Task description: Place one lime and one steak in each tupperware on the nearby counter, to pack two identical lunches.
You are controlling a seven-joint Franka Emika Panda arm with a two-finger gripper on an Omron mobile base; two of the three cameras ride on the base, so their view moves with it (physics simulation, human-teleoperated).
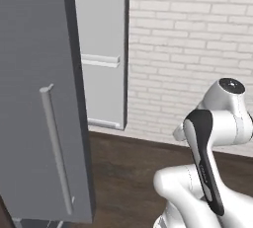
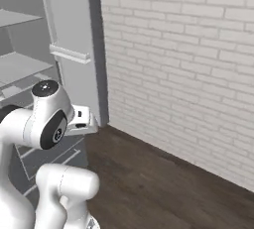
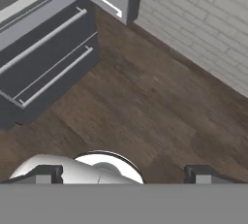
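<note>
A grey fridge door [image 1: 37, 98] with a long handle [image 1: 57, 148] stands open at the left, its inner shelves [image 1: 101, 60] just beside it. In the hand view, dark drawers [image 3: 46, 58] with silver handles sit at upper left over a dark wood floor [image 3: 145, 111]. The tool [image 3: 121, 174] hangs open and empty above that floor. A white brick wall [image 2: 188, 64] fills the right. Where the limes, steaks and tupperware are, I cannot tell.

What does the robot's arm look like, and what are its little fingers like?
The arm is smooth, glossy white, built of rounded, tube-like segments. Its joints have dark caps, and a black strip runs down one segment. The gripper has two small, dark, blocky fingertips. No cables show, but small markings do.
</note>
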